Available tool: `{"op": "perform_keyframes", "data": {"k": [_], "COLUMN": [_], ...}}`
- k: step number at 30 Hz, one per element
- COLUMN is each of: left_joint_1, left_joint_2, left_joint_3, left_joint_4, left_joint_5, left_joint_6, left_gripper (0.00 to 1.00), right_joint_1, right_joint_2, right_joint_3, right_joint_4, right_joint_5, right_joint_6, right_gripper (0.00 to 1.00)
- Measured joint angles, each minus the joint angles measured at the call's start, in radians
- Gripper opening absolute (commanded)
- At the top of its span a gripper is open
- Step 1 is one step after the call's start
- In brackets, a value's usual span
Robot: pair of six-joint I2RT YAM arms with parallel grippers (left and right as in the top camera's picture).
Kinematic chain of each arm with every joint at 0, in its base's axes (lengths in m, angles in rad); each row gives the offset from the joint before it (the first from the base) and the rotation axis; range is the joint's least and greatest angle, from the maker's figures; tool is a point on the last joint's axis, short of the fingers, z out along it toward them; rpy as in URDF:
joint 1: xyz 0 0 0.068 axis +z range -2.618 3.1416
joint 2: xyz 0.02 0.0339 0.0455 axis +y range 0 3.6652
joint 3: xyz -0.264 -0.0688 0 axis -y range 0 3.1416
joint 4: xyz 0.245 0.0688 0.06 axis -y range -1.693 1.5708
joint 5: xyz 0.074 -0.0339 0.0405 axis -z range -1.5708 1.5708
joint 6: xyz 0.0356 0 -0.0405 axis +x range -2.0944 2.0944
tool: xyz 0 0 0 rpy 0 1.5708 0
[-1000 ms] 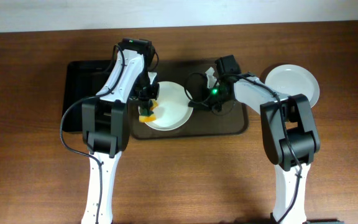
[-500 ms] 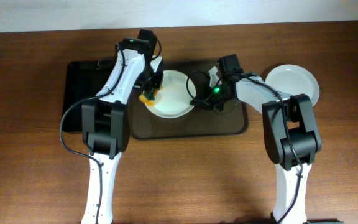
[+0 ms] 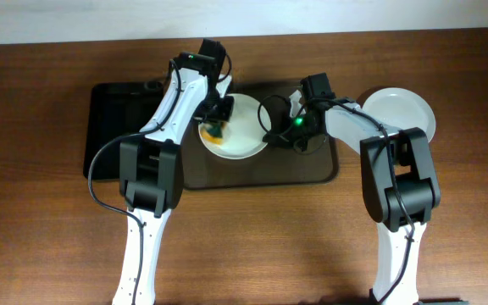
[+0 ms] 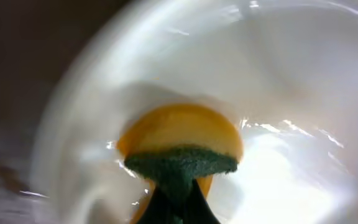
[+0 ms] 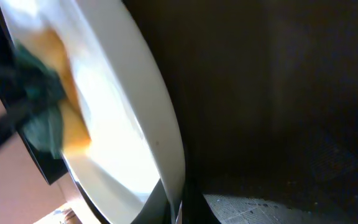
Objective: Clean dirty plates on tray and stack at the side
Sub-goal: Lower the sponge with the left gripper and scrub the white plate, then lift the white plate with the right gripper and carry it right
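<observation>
A white plate [image 3: 244, 135] hangs over the far half of the dark brown tray [image 3: 312, 165]. My right gripper [image 3: 269, 134] is shut on the plate's right rim [image 5: 163, 137], the thin edge pinched between its jaws [image 5: 179, 208]. My left gripper [image 3: 215, 127] is shut on a yellow sponge with a green scouring face [image 4: 180, 152], pressed against the inside of the plate [image 4: 291, 93] near its left side. The right wrist view shows the sponge [image 5: 48, 109] on the plate's left side. Another pale plate [image 3: 399, 114] lies on the table to the right of the tray.
A smaller black tray [image 3: 113, 127] sits left of the brown one, touching it. Both arms cross over the far part of the brown tray. The wooden table [image 3: 252, 246] stretches out in front.
My left gripper has carried the sponge from the plate's near-left edge toward its far-left part. The plate, held by my right gripper, has shifted slightly away and to the right.
</observation>
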State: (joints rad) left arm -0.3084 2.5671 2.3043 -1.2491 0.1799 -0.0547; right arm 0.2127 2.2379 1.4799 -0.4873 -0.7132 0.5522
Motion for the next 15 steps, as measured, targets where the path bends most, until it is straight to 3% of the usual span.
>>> {"op": "perform_keyframes", "data": {"k": [4,7,15], "left_joint_1": [0.016,0.05,0.212], "left_joint_2": [0.042,0.078,0.094], "left_joint_3": [0.057,0.16,0.524], "left_joint_4": [-0.122,-0.214,-0.317], "left_joint_5": [0.248,0.348,0.414], "left_joint_6": [0.031,0.041,0.067], "left_gripper": [0.01,0.01,0.01], "right_joint_1": [0.0,0.0,0.016], "right_joint_2": [0.0,0.0,-0.039], "right_joint_3": [0.0,0.0,0.0], "right_joint_4": [-0.002,-0.005,-0.085], "right_joint_5": [0.001,0.006,0.124], "right_joint_6": [-0.016,-0.028,-0.044], "right_gripper": [0.04,0.04,0.04]}}
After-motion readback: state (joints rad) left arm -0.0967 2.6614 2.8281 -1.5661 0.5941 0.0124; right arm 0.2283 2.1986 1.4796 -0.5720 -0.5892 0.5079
